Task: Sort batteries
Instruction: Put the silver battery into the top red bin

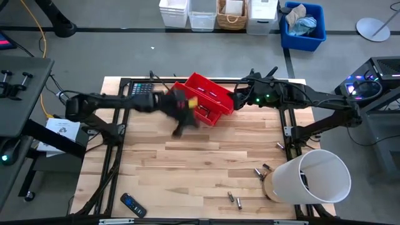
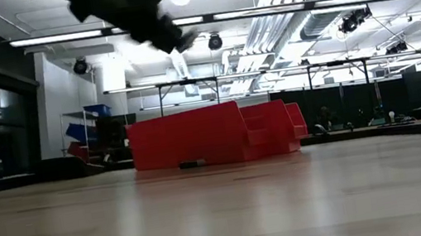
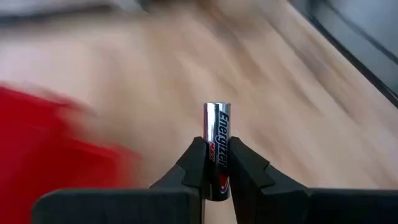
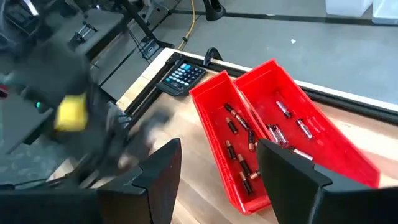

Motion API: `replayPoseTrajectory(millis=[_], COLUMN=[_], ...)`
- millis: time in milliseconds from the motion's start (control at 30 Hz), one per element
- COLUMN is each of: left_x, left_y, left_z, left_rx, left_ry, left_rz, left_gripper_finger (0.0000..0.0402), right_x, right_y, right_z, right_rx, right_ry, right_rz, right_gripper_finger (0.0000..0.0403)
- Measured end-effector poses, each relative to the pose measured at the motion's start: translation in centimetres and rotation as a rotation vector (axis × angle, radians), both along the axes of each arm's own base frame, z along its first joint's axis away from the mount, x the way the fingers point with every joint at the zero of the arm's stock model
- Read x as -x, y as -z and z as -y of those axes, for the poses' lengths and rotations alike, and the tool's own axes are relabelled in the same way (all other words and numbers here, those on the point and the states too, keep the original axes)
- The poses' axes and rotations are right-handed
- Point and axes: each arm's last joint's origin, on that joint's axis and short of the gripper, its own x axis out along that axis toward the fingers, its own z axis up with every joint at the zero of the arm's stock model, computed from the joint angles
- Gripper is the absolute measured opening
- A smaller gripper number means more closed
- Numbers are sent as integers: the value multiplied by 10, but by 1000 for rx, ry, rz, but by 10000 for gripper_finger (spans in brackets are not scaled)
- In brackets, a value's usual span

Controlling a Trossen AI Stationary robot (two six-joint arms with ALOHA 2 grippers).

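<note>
My left gripper (image 3: 216,149) is shut on one silver and black battery (image 3: 217,124); in the high view it hovers, blurred, over the wood just left of the two red bins (image 1: 220,94). Those bins stand side by side on the table's far middle, and each one (image 4: 205,118) (image 4: 348,155) holds several batteries (image 4: 239,146). My right gripper (image 4: 219,146) is open and empty above the bins' right side (image 1: 240,100). Loose batteries (image 1: 259,170) (image 1: 234,199) lie on the near right of the table. My left gripper pinches the battery between its two fingers (image 3: 196,158). The fingers sit on its black lower part (image 3: 217,149), while its silver end (image 3: 217,109) stands out beyond the fingertips. The battery lies along the fingers and is lifted clear of the table.
A large white cylinder (image 1: 315,178) lies at the table's near right corner. A black remote (image 1: 132,205) is at the near left, and a calculator (image 1: 142,89) at the far left beside the bins. Bare wood (image 1: 200,169) fills the middle and near part.
</note>
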Motion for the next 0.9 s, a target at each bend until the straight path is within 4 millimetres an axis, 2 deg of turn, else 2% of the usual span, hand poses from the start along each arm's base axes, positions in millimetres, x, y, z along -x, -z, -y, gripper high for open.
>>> replayPoseTrajectory(millis=[67,200,300,433,533,733,900], left_x=[-2,-10,-27,-52,-65,-72,-64], left_y=[-14,-7,9,29,26,3,-15], left_z=[-33,-88,-113,-138,-151,-157,-149], left_rx=[-15,31,99,78,70,46,157], left_ry=[-179,-489,-575,-689,-729,-770,-689], left_rz=[141,241,194,85,39,-1,-110], left_gripper_finger=[30,30,30,29,37,140,208], right_x=[3,8,10,11,11,12,12], right_y=[-2,-6,-7,-7,-7,-7,-7], right_z=[0,1,4,9,13,16,19], right_rx=[14,51,87,104,110,162,151], right_ry=[6,35,42,42,48,-6,-14], right_rz=[6,13,-1,-17,-22,-65,-59], right_gripper_finger=[204,204,204,204,204,204,204])
